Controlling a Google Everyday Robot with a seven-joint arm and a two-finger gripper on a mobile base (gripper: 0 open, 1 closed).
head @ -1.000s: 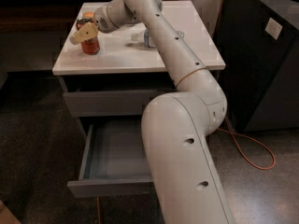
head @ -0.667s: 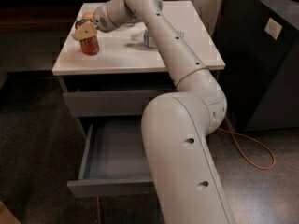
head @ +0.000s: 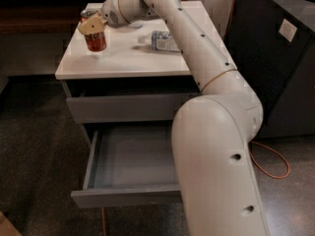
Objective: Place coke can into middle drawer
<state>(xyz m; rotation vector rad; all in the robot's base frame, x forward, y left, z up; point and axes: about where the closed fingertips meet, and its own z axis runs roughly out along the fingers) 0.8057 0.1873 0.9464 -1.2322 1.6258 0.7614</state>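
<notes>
Between fingers (head: 92, 25) over tabletop (head: 125, 59), coke can (head: 95, 41)

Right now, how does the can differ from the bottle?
The can is red and upright, gripped by the end effector near the left edge of the table in this view. The bottle is clear with a pale label, lying on its side, untouched, further right. Both are drink containers.
</notes>
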